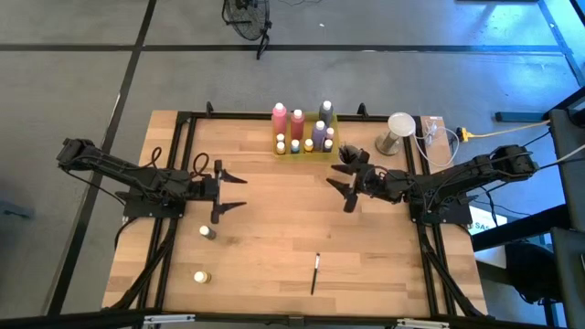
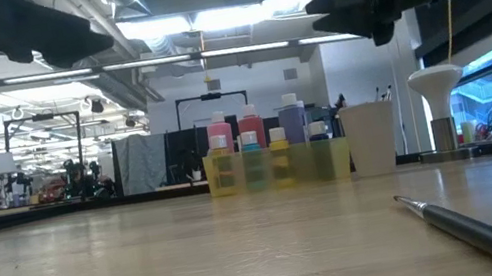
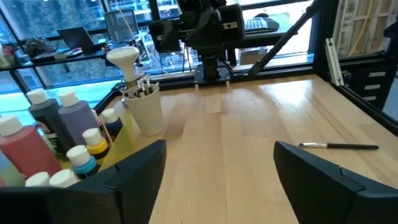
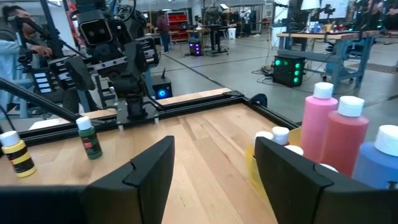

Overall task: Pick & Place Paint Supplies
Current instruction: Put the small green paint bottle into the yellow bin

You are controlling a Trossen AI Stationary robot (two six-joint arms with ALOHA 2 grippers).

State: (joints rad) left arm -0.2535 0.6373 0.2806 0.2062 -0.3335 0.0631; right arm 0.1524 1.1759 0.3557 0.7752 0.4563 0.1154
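Two small paint bottles standing loose on the table near its left side, apart from each other: a green one with a pale cap, and a yellow one closer to the front edge. One dark-handled paintbrush lying flat toward the front, right of centre, alone. Remaining bottles grouped in the translucent yellow tray at the back edge: pink bottle, red bottle, purple bottle, grey bottle, plus short pale-capped ones in front. Pale cup with brushes just right of the tray. Left claw raised above the table's left half, fingers spread wide, released, nothing between them. Right claw hovering right of centre, near the tray, fingers parted, empty.
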